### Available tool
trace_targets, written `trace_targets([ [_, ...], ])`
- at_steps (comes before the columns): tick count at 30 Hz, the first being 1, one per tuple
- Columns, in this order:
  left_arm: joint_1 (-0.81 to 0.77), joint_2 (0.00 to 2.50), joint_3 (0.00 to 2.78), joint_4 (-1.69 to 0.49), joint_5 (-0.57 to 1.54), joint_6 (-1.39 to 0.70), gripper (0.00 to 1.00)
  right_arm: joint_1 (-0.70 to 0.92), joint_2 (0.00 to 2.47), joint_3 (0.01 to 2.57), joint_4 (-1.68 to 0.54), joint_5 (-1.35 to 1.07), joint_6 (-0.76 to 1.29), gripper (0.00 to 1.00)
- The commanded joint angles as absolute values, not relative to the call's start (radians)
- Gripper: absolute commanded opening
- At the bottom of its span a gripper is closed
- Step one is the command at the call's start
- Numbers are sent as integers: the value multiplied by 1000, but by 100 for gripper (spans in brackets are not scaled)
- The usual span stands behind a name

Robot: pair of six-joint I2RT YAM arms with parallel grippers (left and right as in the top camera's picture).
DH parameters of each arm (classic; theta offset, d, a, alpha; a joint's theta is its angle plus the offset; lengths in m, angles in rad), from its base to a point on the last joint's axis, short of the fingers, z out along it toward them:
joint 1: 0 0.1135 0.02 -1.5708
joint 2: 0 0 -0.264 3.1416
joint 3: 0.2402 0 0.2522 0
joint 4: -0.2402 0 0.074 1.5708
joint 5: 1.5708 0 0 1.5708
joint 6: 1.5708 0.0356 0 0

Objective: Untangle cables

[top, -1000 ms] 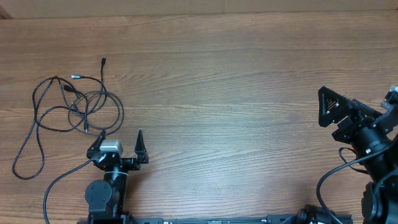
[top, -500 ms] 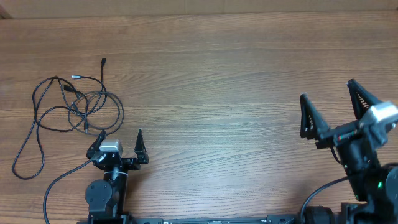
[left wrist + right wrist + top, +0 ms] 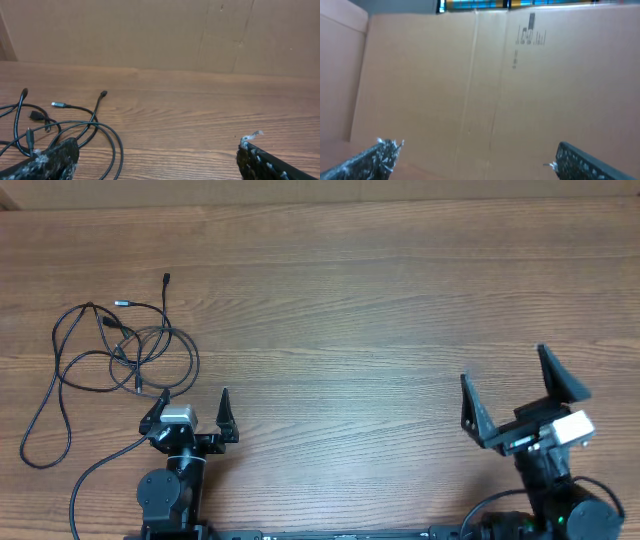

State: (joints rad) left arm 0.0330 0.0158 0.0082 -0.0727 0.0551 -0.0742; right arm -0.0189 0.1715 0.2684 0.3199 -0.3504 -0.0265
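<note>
The cables (image 3: 110, 350) lie tangled in overlapping loops on the wooden table at the far left, with small plugs sticking out at the top (image 3: 166, 278). My left gripper (image 3: 195, 408) rests open just below and right of the tangle, nothing between its fingers. In the left wrist view the cables (image 3: 65, 125) spread ahead on the left, one loop passing by the left fingertip (image 3: 55, 157). My right gripper (image 3: 512, 392) stands open at the lower right, far from the cables. The right wrist view shows only its open fingertips (image 3: 380, 152) against cardboard.
A brown cardboard wall (image 3: 200, 35) stands along the table's far edge. The wooden tabletop (image 3: 350, 330) stretches between the two arms. A thicker black arm wire (image 3: 90, 480) curves beside the left arm's base.
The right arm has swung left and toward the table's near edge, turning its open gripper to face away from me. The left arm and the cables have not moved.
</note>
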Motion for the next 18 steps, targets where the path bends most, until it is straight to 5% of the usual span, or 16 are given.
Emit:
trace_targets([
  [1, 32, 6, 5, -75, 48, -59, 100, -14, 113, 203, 361, -328, -32, 100],
  [18, 32, 6, 5, -75, 49, -59, 100, -10, 2, 8, 489, -252, -31, 100],
])
